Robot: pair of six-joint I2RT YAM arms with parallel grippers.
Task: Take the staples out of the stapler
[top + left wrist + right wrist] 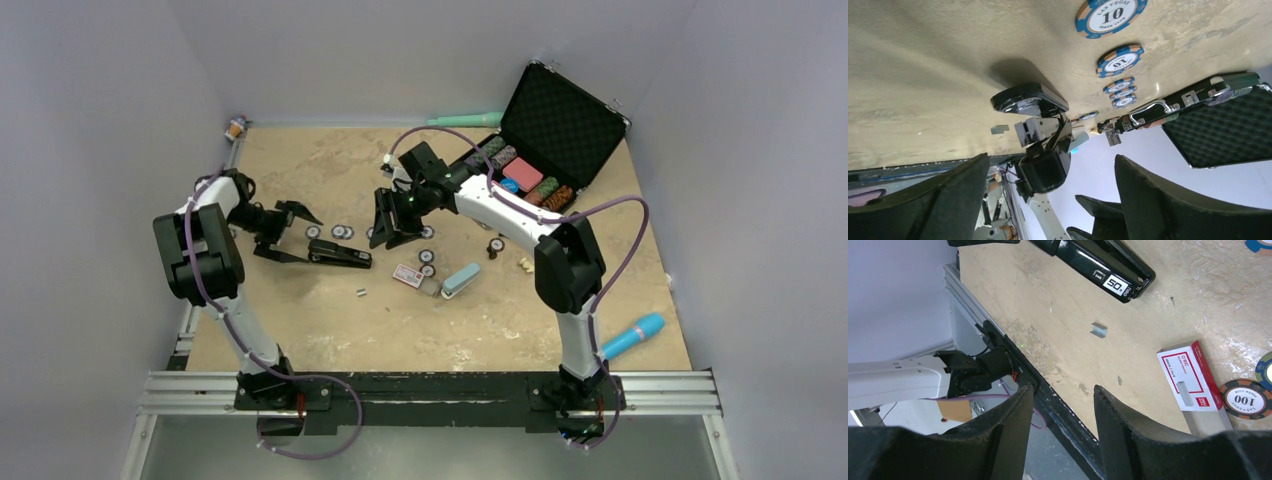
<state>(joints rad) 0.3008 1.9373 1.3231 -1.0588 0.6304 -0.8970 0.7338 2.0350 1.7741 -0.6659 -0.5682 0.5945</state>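
The black stapler (340, 257) lies flat on the table, left of centre. Its end shows in the left wrist view (1030, 98), and its body shows in the right wrist view (1103, 267). The staples (361, 293), a tiny grey strip, lie loose on the table just in front of it and also show in both wrist views (999, 129) (1099, 329). My left gripper (292, 234) (1051, 159) is open and empty, with the stapler's end just beyond its fingertips. My right gripper (395, 238) (1063, 390) is open and empty, hovering above and to the right of the stapler.
A red-and-white staple box (408, 275) (1193, 377) and a light-blue stapler (460, 280) lie right of the staples. Poker chips (340, 232) are scattered behind the stapler. An open black case (555, 130) stands back right. A blue marker (632, 336) lies near right.
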